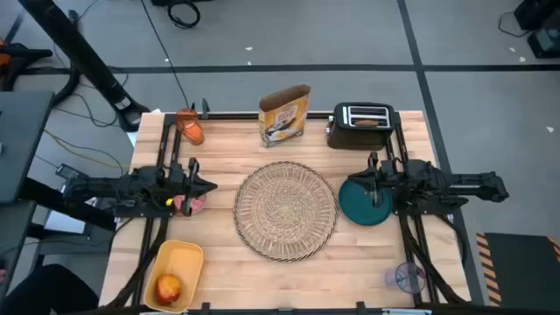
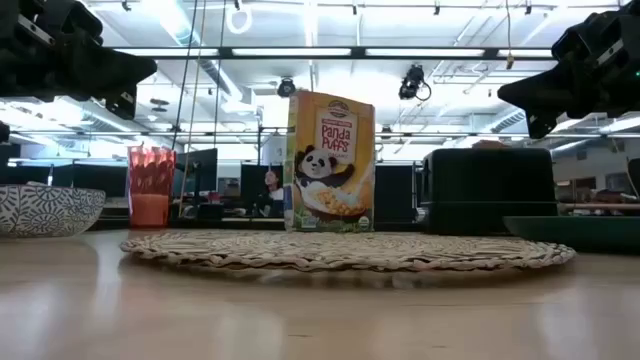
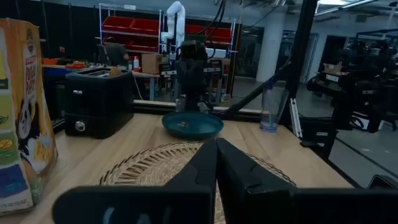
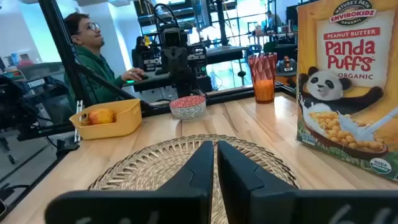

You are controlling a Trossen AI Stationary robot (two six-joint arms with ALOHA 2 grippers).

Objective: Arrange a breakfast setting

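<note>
The round woven straw placemat (image 1: 285, 210) lies flat at the table's middle. The teal plate (image 1: 363, 206) rests on the table just right of it, partly under my right gripper (image 1: 354, 182), which is shut and hovers above the plate's left rim. The small pink bowl (image 1: 188, 203) stands left of the mat, partly under my left gripper (image 1: 206, 185), which is shut and held above the table. The orange cup (image 1: 189, 127) stands at the far left. The red apple (image 1: 168, 286) lies in a yellow tub (image 1: 175, 273) at the near left. A brown slice (image 1: 367, 123) shows in the toaster's slot. I cannot make out the spoon.
A cereal box (image 1: 284, 114) and a black toaster (image 1: 360, 127) stand along the far edge behind the mat. A small clear purplish thing (image 1: 407, 278) sits at the near right. A person (image 4: 93, 56) sits beyond the table's left side. Bare wood lies near the front edge.
</note>
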